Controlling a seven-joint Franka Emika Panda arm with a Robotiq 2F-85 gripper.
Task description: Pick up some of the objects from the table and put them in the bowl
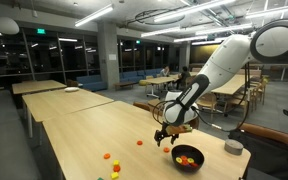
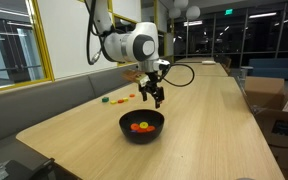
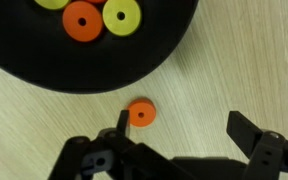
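The black bowl (image 3: 34,55) fills the top of the wrist view and holds an orange disc (image 3: 82,20) and two yellow discs (image 3: 122,14). It also shows in both exterior views (image 1: 197,156) (image 2: 142,136). My gripper (image 3: 184,125) is open and empty, just above the pale table (image 3: 44,125) beside the bowl. A small orange disc (image 3: 140,113) lies on the table right next to one fingertip, outside the bowl. In the exterior views the gripper (image 1: 165,134) (image 2: 152,97) hangs low next to the bowl. More small pieces (image 1: 111,162) (image 2: 121,98) lie farther along the table.
A small grey round container (image 1: 234,147) stands near the table edge beyond the bowl. One orange piece (image 1: 139,143) lies alone near the gripper. Cardboard boxes (image 2: 284,105) stand beside the table. Similar pale tables (image 1: 44,88) stand farther back.
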